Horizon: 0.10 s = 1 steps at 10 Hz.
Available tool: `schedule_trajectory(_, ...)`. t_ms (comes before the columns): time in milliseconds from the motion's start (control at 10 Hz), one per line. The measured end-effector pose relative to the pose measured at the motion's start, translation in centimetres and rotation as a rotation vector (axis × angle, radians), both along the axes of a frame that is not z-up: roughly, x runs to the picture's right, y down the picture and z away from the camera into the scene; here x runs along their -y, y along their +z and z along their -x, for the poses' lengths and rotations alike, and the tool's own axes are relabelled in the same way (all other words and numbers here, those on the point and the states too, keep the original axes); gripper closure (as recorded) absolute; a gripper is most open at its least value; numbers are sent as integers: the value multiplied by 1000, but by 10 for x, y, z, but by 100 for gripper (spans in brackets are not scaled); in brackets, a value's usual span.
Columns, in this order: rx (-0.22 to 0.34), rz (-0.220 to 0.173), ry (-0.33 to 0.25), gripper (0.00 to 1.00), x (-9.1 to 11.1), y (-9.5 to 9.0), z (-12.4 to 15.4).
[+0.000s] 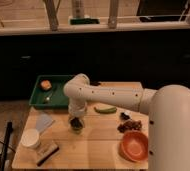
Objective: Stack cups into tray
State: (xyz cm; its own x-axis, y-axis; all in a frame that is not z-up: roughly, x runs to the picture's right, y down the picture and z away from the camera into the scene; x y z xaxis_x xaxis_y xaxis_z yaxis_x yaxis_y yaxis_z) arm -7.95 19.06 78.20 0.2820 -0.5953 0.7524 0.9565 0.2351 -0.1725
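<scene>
The dark green tray [43, 97] stands at the table's back left, with a small orange object [46, 85] and a small pale item inside. My white arm reaches from the right, and the gripper [76, 121] points down at the middle of the table, just in front of the tray. Right under it is a small pale green cup [77, 128] with something dark in it. I cannot tell whether that is the metal cup or part of the gripper. The gripper is at the cup's rim.
An orange bowl [134, 146] sits front right. A white cup [30, 138] and a dark flat box [48, 152] are front left, with a grey cloth [44, 121] behind them. A green curved object [105, 108] and dark bits [130, 124] lie right of the gripper.
</scene>
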Motion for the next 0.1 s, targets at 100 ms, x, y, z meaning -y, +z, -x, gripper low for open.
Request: schedule_trajectory(100, 3, -3, -3, 100, 0, -4, 1)
